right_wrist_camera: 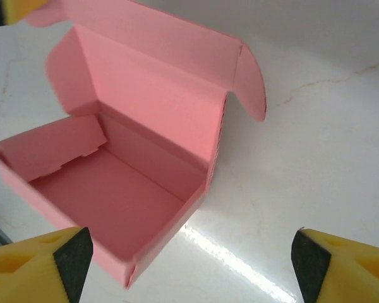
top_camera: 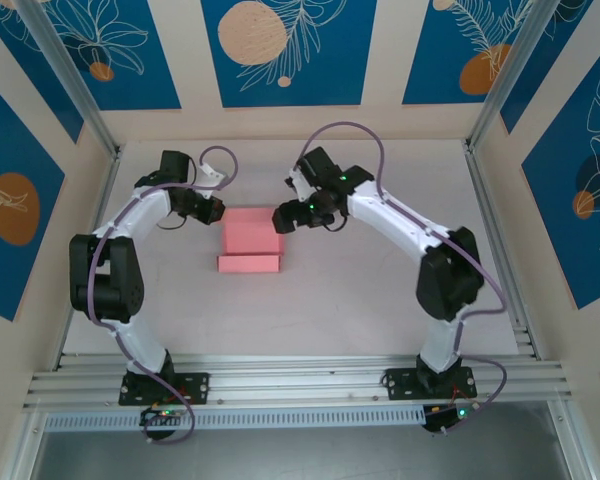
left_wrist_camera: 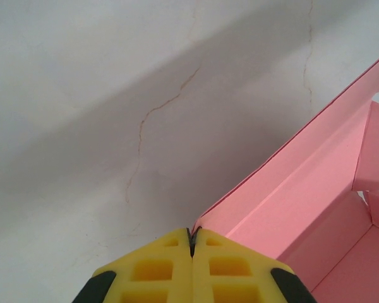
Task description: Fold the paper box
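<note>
1. Top external view: A pale pink paper box point(top_camera: 252, 230) of thin folded card sits mid-way across the white table point(top_camera: 360, 310). It is slightly wider from 9 to 3 o'clock, with a narrow pink strip along its 6 o'clock side. The left gripper point(top_camera: 216, 209), dark-tipped on a white arm, meets the paper box at its 10 o'clock corner. The right gripper point(top_camera: 284, 216) is at its 3 o'clock edge. The paper box lies between them, about equally near to both.

2. Left wrist view: The left gripper point(left_wrist_camera: 191, 243) has its yellow foam pads pressed flat together at 6 o'clock. A corner of the paper box point(left_wrist_camera: 303, 196) runs straight into the seam and appears pinched there. The card wall stretches away toward 2 o'clock.

3. Right wrist view: The right gripper point(right_wrist_camera: 189, 262) is spread wide, with a pad at 7 and another at 5 o'clock and bare table between them. The paper box point(right_wrist_camera: 120, 202) is an open tray with its raised lid point(right_wrist_camera: 158, 69) standing at the far side. It lies toward 10 o'clock from this gripper, its near corner just beside the 7 o'clock pad. As a judgement, the free right gripper must travel that way to press the raised lid down.
</note>
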Robot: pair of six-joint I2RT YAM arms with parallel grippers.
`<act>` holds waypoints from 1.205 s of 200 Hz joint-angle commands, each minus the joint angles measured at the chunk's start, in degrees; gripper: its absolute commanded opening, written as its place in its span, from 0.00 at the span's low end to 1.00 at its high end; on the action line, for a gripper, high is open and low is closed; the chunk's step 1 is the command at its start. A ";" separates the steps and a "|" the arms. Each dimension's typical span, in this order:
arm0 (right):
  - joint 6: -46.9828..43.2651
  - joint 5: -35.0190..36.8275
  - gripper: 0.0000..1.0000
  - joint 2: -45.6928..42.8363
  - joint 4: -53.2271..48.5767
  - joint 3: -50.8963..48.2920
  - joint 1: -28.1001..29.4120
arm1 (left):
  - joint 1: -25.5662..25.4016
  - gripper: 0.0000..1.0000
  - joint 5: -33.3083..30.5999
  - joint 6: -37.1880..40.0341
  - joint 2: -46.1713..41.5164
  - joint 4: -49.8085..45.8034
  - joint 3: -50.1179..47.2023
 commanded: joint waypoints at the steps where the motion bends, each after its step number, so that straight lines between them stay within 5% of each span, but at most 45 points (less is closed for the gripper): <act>1: 0.79 2.88 0.83 -6.84 7.92 -8.40 3.32 | -0.38 0.00 -0.46 1.24 -0.77 0.03 -0.61; 60: 0.22 15.24 0.92 -10.23 15.76 -22.61 14.61 | -0.35 0.00 -0.05 1.55 -0.85 -0.31 -0.65; 88: 2.25 14.21 0.99 -7.10 18.10 -23.51 14.81 | -0.36 0.00 0.28 1.45 -1.29 -0.06 -0.96; 181: 6.41 17.02 0.97 6.51 16.29 -10.01 13.57 | -0.44 0.00 2.27 2.23 -5.68 2.84 -4.79; 241: 8.26 18.89 0.98 -2.52 14.37 -15.55 14.71 | -1.02 0.00 1.64 -1.34 -16.38 16.85 -15.58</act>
